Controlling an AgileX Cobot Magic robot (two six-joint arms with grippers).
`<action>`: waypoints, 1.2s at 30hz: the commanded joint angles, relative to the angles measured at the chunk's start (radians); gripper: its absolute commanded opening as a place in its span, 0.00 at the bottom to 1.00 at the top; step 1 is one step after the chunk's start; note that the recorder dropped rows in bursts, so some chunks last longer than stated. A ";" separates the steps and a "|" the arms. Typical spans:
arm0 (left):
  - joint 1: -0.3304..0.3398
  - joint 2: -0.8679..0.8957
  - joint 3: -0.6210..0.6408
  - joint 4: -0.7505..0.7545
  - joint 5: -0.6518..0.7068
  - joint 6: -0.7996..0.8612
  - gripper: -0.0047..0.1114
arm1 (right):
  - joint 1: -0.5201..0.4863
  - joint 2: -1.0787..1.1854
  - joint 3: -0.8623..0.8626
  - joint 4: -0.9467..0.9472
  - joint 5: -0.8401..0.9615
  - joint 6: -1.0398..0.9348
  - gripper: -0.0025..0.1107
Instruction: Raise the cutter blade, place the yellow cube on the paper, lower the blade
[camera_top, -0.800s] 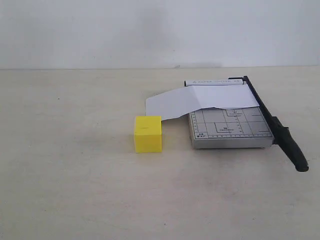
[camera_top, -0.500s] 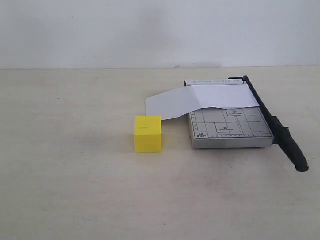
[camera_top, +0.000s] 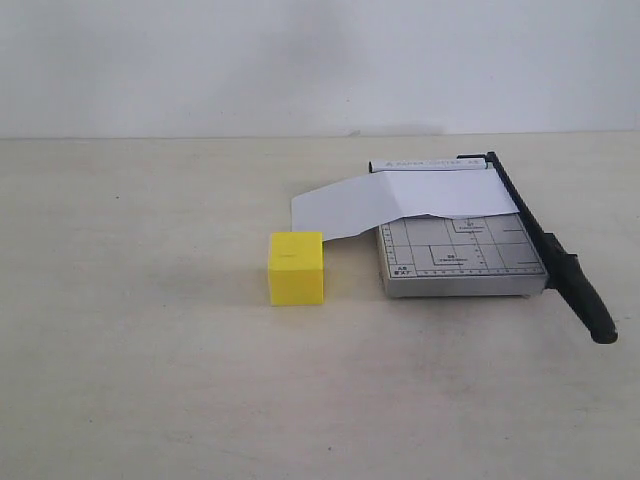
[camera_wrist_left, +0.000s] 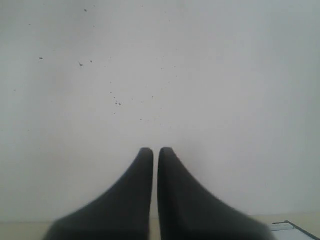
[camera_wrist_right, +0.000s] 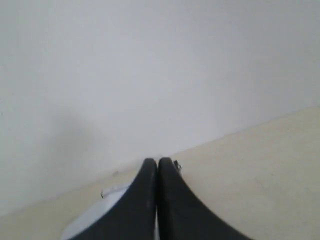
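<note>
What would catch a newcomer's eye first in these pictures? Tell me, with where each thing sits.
The bright yellow cube stands out most, alone on the table just left of the grey trimmer base in the exterior view. Next, the white paper lies across the base's far part, its left end overhanging. The black cutter blade lies lowered along the base's right side.

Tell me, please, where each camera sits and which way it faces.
Exterior: off the arms, looking down across the table at yellow cube, paper and cutter blade; no robot part.
Left wrist: on left arm, facing the white wall; shut left gripper shows.
Right wrist: on right arm, facing wall and table; shut right gripper shows.
Shared: both wrist views show that wall.
</note>
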 joint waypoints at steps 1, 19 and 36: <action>-0.001 -0.004 0.000 -0.008 0.001 -0.008 0.08 | -0.001 -0.005 0.000 0.062 -0.083 0.049 0.02; -0.001 -0.004 0.000 -0.004 0.002 -0.008 0.08 | -0.001 0.233 -0.490 -0.065 0.636 -0.098 0.54; -0.001 -0.004 0.000 -0.004 0.002 -0.008 0.08 | -0.001 1.257 -0.965 -0.196 0.956 -0.276 0.71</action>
